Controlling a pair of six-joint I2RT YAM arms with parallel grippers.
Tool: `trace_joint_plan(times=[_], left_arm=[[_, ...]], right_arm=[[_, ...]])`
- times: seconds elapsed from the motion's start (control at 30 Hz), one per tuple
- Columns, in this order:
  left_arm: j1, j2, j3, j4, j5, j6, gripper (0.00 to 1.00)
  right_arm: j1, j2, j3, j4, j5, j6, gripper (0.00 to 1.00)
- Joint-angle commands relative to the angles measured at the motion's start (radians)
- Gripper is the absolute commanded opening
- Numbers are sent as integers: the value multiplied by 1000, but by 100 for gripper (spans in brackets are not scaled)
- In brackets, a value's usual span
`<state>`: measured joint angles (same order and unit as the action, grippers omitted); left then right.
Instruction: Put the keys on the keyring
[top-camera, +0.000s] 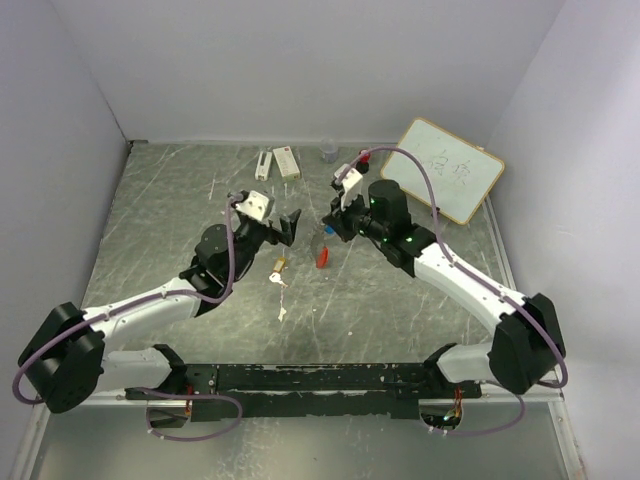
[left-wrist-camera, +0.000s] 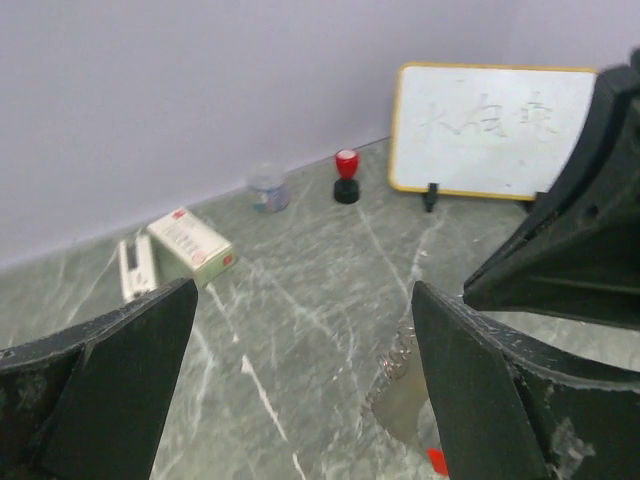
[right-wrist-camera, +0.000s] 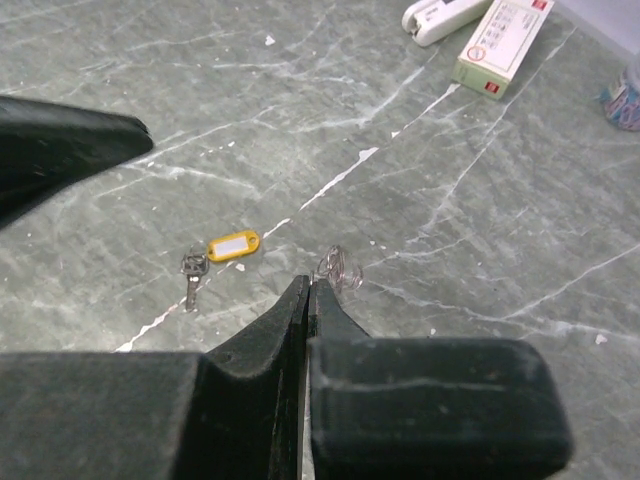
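**Overhead view.** Two arms reach from the bottom edge towards the middle of the grey table (top-camera: 160, 200).

- **Left claw:** The left claw (top-camera: 287, 226) is spread wide and holds nothing (its wrist view shows bare table between its two fingers (left-wrist-camera: 120, 370)).
- **Right claw:** The right claw (top-camera: 334, 214) has its two fingers (right-wrist-camera: 400, 400) pressed together.
- **Keyring:** The keyring (top-camera: 321, 257) is at centre frame, at the tip of the right claw. It shows one red tag and, above that, one blue tab (top-camera: 327, 230). In the right wrist view one thin wire loop (right-wrist-camera: 338, 268) sits at the very tip of the closed fingers. Whether it is pinched or only beside them cannot be told.
- **Keys:** The keys (top-camera: 276, 280) lie left of the red tag, below the left claw. There is one yellow tag (right-wrist-camera: 233, 246) with one small grey key (right-wrist-camera: 192, 272) touching its end. One pale piece (top-camera: 282, 313) lies lower down, apart, too small to make out.
- **Top edge, left to right:** one stapler (top-camera: 263, 163), one box (top-camera: 287, 161), one small jar (top-camera: 329, 152), one red-capped stamp (top-camera: 364, 157) and one whiteboard (top-camera: 455, 168).
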<state>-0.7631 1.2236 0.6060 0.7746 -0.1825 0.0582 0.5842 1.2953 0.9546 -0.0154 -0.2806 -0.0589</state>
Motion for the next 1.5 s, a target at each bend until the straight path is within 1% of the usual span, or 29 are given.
trace_joint_plan(times=[0.0,0.1,0.23,0.33,0.43,0.53,0.63,0.8,0.83,1.0,1.3,1.47], left_arm=[[1,-36,55,-205,-203,-132,99],[1,-39,76,-263,-224,-151,99],[2,-64,69,-266,-227,-153,99],[5,-81,58,-266,-243,-153,99],[10,-91,52,-274,-254,-157,99],[15,-102,53,-293,-265,-161,99],[21,-112,54,-305,-269,-170,99],[30,-115,55,-317,-264,-183,99],[30,-113,55,-316,-259,-184,99],[33,-103,57,-312,-247,-192,99],[35,-79,64,-315,-225,-202,99],[35,-79,60,-316,-226,-205,98]], right_arm=[[-14,66,27,117,-37,28,0],[-13,144,93,168,-76,41,0],[-10,218,184,244,-137,69,0],[-11,242,204,301,-155,104,0],[-11,246,202,345,-138,138,0],[-23,262,205,315,-101,163,0],[-46,288,171,303,-107,194,0],[-85,297,17,344,-113,236,0],[-112,296,-8,346,-109,241,0],[-152,251,-105,325,-29,248,0],[-186,228,-122,210,163,243,0],[-186,206,-142,159,206,251,0]])
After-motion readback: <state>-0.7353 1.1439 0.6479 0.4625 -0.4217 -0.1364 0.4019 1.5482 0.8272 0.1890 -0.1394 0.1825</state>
